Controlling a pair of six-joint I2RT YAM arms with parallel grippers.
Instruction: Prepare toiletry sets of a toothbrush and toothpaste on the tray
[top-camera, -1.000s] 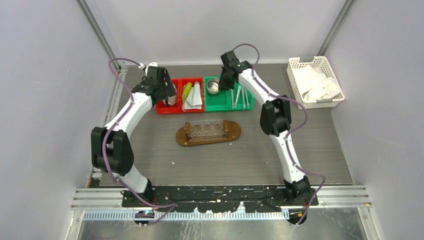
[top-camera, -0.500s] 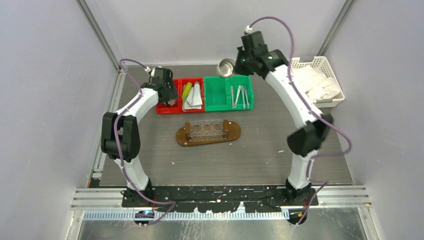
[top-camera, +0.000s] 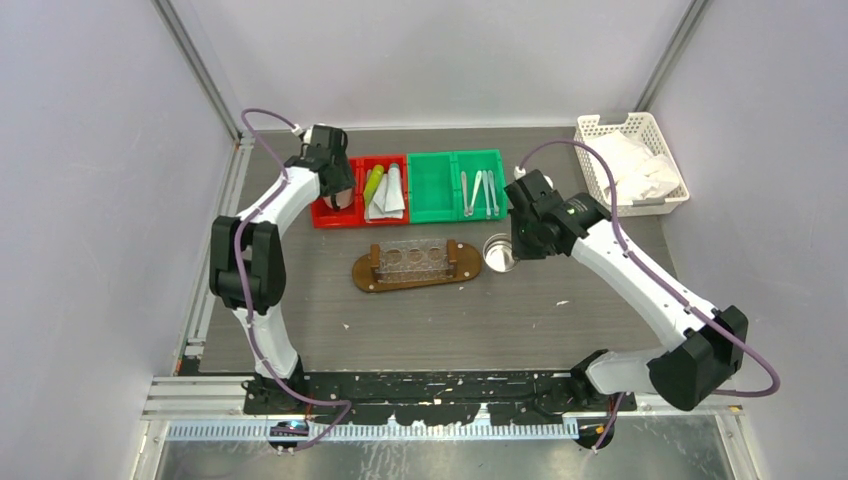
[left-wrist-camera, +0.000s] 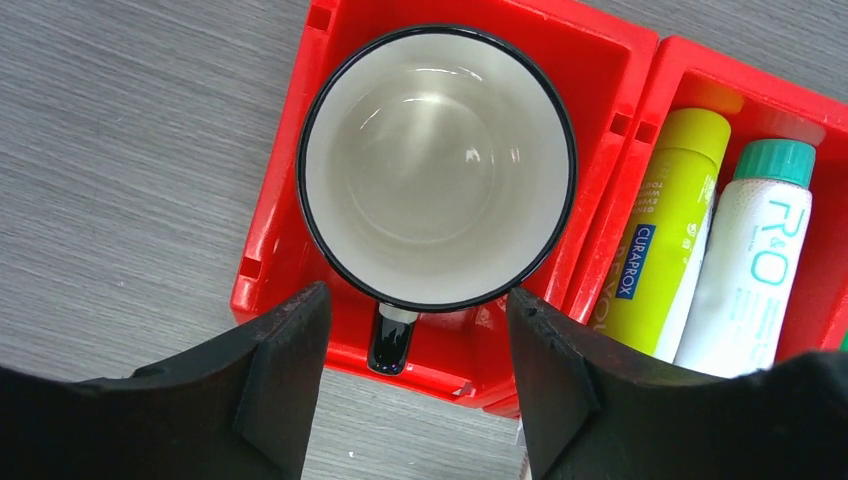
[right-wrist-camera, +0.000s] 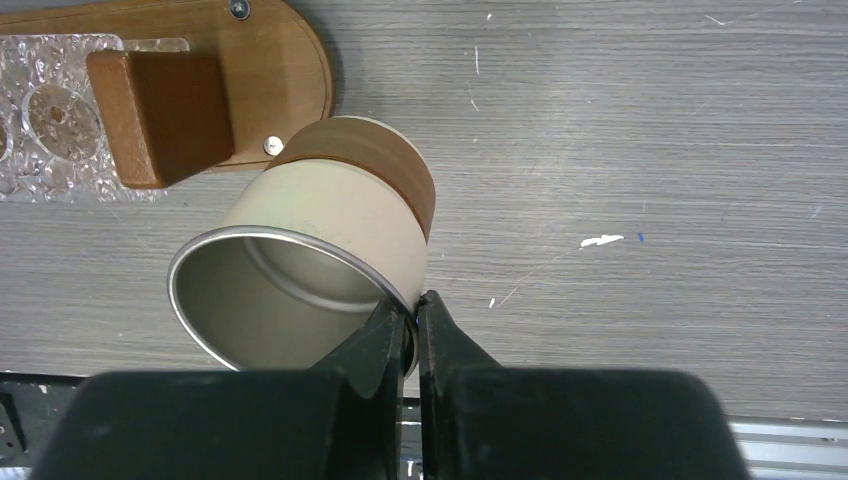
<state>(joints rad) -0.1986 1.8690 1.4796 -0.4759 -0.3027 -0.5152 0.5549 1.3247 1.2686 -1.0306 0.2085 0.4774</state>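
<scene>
My right gripper (right-wrist-camera: 412, 310) is shut on the rim of a beige metal cup (right-wrist-camera: 320, 270) with a brown base. It holds the cup (top-camera: 499, 252) tilted just right of the wooden tray (top-camera: 416, 264). My left gripper (left-wrist-camera: 415, 345) is open above a white mug (left-wrist-camera: 437, 165) in the red bin (top-camera: 345, 190), its fingers either side of the mug's handle. A yellow-green tube (left-wrist-camera: 655, 240) and a whitish tube (left-wrist-camera: 755, 270) lie in the red compartment beside it. Silvery tools (top-camera: 478, 192) lie in the green bin (top-camera: 435, 190).
The tray carries a clear holder with three round wells (top-camera: 411, 258). A white basket (top-camera: 632, 162) of pale packets stands at the back right. The enclosure walls close in on both sides.
My right arm has carried the metal cup from above the green bin to above the table, beside the tray's right end. My left gripper stays over the mug.
</scene>
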